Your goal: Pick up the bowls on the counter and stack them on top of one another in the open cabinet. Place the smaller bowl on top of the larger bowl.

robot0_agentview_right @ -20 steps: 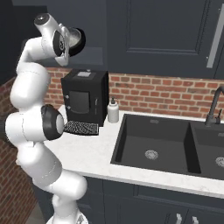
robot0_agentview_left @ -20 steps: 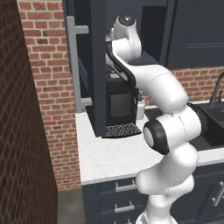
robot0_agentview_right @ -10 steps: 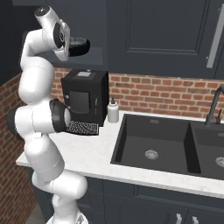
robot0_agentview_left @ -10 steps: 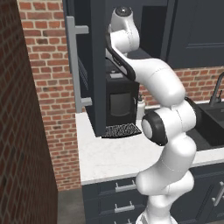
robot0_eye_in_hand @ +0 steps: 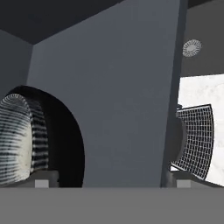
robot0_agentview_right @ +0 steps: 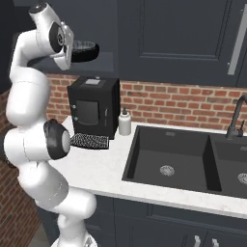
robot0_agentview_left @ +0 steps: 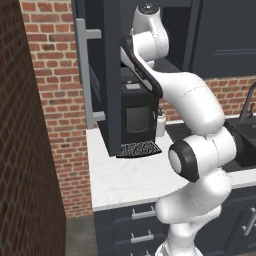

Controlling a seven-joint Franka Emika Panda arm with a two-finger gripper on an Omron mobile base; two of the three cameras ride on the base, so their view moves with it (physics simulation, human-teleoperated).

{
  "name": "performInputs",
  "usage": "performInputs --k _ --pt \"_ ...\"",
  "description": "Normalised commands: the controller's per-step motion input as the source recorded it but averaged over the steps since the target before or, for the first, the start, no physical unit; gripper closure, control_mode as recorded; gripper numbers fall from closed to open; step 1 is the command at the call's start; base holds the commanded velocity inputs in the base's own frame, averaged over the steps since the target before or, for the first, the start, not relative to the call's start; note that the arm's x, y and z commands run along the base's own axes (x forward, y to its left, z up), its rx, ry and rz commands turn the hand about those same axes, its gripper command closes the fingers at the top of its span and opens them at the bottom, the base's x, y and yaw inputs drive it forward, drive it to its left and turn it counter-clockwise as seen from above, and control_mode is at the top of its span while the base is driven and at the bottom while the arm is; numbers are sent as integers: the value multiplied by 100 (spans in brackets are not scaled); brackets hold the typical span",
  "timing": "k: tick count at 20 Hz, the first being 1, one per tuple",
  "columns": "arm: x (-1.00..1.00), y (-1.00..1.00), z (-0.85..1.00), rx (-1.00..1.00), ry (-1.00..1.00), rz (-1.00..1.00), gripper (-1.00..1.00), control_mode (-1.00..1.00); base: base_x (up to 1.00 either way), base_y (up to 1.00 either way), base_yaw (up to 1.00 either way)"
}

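The larger glossy black bowl (robot0_agentview_right: pixel 83 51) sits on the shelf of the open cabinet (robot0_agentview_right: pixel 105 61), above the coffee machine. The smaller grey speckled bowl (robot0_eye_in_hand: pixel 16 139) is nested inside the black bowl (robot0_eye_in_hand: pixel 65 135), which fills the left edge of the hand view. My gripper (robot0_agentview_right: pixel 69 50) is up at the cabinet, just left of the bowls. It is open (robot0_eye_in_hand: pixel 112 180), its fingertips (robot0_eye_in_hand: pixel 42 179) spread wide with nothing between them. The cabinet door (robot0_agentview_left: pixel 107 75) swings out over the counter (robot0_agentview_left: pixel 125 180).
A black coffee machine (robot0_agentview_right: pixel 94 106) with a mesh drip tray (robot0_agentview_right: pixel 89 141) stands under the cabinet, a soap bottle (robot0_agentview_right: pixel 125 121) beside it. The dark sink (robot0_agentview_right: pixel 178 157) and faucet (robot0_agentview_right: pixel 236 116) lie to the right. A brick wall (robot0_agentview_left: pixel 30 150) closes the left side.
The arm's upper joints have lifted and the hand has edged back from the bowls. The stacked bowls have gone from tilted to level on the shelf.
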Motion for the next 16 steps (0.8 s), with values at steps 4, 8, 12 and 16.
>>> performInputs --k 4,8,12,16 --pt "-100 -89 -100 3 -14 0 -100 -100 0 0 0" --pt "-100 -100 -100 0 -1 0 -100 -100 0 0 0" --pt "-100 -100 -100 -2 0 0 -100 -100 0 0 0" --pt "-100 -100 -100 -5 0 0 -100 -100 0 0 0"
